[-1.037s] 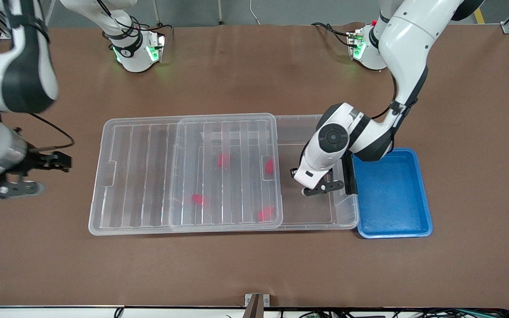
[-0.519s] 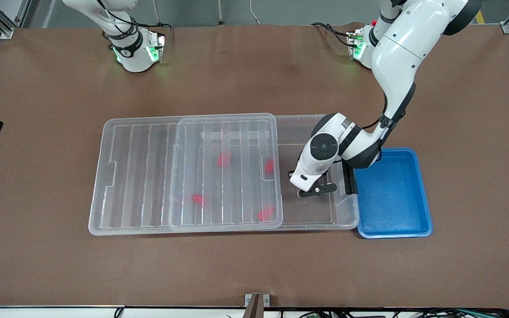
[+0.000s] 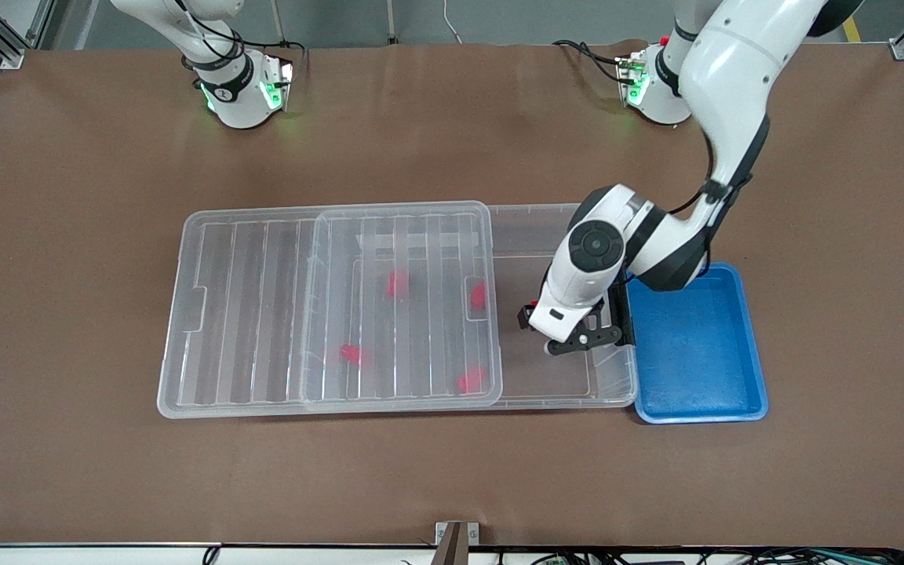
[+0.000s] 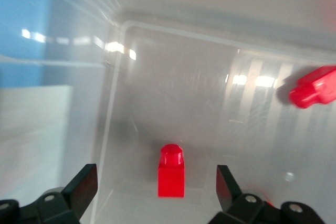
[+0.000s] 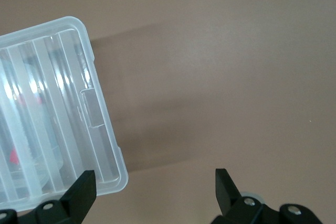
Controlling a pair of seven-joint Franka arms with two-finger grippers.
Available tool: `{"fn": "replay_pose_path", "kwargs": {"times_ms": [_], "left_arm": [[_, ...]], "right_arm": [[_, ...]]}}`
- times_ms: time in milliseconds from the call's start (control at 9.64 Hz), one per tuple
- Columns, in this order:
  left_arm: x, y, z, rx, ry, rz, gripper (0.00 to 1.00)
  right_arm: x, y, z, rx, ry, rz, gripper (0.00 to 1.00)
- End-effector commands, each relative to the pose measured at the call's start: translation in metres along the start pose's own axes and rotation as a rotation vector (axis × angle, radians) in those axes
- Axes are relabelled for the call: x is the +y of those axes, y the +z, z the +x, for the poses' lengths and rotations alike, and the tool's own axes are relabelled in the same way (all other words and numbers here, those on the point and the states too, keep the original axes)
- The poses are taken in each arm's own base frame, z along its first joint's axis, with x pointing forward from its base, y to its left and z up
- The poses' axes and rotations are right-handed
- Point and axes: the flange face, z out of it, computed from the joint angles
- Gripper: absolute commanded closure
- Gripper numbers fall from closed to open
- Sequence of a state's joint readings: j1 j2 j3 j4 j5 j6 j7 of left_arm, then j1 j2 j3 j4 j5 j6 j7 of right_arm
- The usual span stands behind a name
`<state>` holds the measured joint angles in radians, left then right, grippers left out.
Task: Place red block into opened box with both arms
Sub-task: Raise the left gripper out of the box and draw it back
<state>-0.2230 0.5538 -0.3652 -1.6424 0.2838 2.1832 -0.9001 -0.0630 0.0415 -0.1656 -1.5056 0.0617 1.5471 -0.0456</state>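
Observation:
The red block (image 4: 171,171) rests on the floor of the clear box (image 3: 546,227), in the uncovered part at the left arm's end. My left gripper (image 4: 156,180) hangs just over it, open, with a finger on each side and neither touching it. In the front view the left gripper (image 3: 575,339) hides the block. The ribbed lid (image 3: 264,314) is slid toward the right arm's end and covers most of the box. My right gripper (image 5: 152,182) is open and empty over bare table beside a corner of the lid (image 5: 58,114).
Several other red pieces (image 3: 397,284) lie in the box under the lid, and two red pieces show in the left wrist view. A blue tray (image 3: 695,345) sits against the box at the left arm's end.
My left gripper has opened and let the red block go onto the box floor. The right arm has swung almost out of the front view.

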Motion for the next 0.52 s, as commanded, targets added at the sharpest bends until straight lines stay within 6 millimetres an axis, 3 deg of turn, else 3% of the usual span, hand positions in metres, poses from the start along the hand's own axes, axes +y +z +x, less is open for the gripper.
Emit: {"fn": "replay_pose_path", "kwargs": {"times_ms": [0,104,415], "left_arm": [[-0.023,-0.054,0.005,0.057,-0.014,0.019,0.00],[-0.029,-0.079,0.009,0.092,-0.019,0.005,0.00],[-0.085,-0.171,0.050,0.073,0.052,0.090,0.00]], "right_arm": [[0.003,-0.002,-0.007,-0.001,-0.054,0.011,0.00],[0.004,0.002,-0.005,-0.002,-0.084,0.011,0.00],[0.013,0.076,0.043,-0.025,-0.250,-0.007,0.00]]}}
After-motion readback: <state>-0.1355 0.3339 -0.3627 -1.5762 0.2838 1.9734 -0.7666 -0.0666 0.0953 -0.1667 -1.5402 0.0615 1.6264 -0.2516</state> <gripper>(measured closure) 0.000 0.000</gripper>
